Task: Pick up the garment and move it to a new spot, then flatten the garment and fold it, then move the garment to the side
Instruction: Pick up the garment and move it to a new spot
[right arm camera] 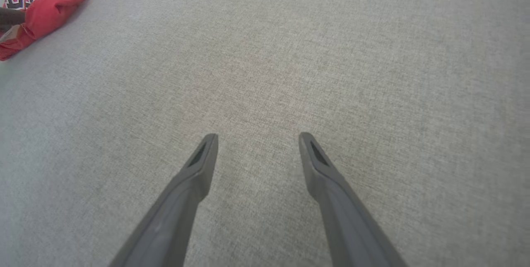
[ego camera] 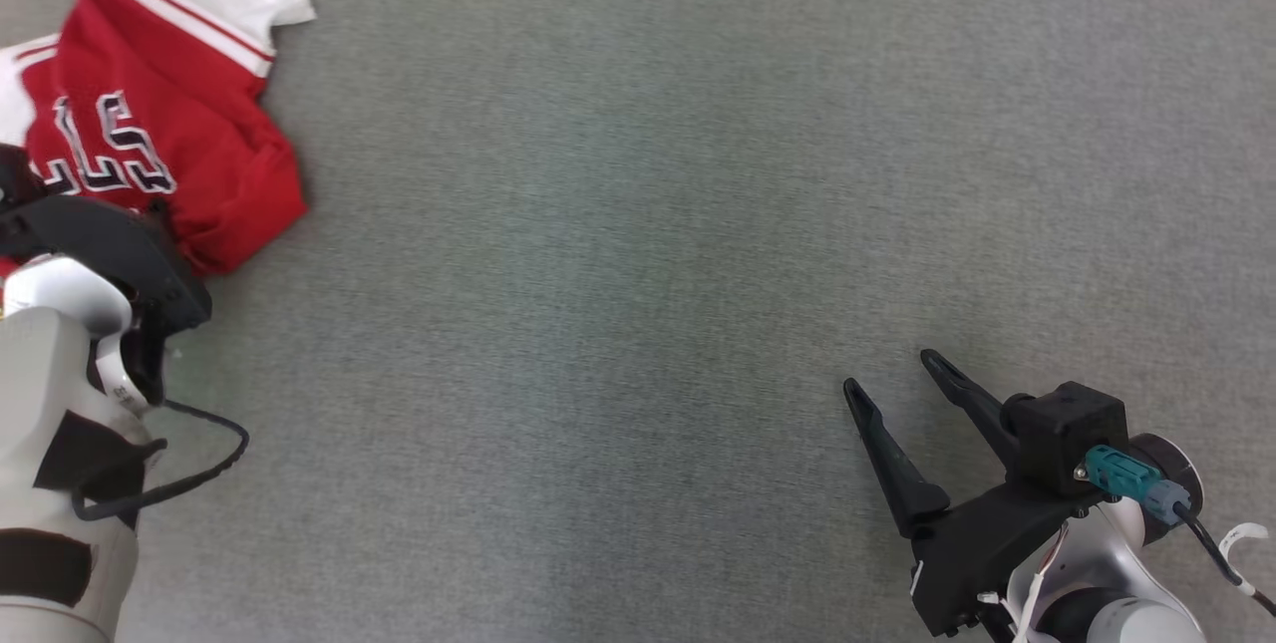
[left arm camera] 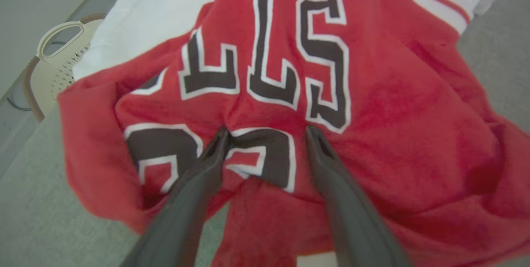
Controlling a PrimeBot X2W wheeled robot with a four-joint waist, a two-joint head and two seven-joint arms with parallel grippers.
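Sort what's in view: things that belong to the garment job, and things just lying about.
Job:
- jersey, crumpled
- left gripper, open, at the jersey
- right gripper, open, over the grey surface

Lying about:
- basket, beyond the jersey in the left wrist view

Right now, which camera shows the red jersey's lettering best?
Left wrist view: the jersey lies close before the open left end effector, letters large. The head view crops it at upper left; the right wrist view shows it small, far off.
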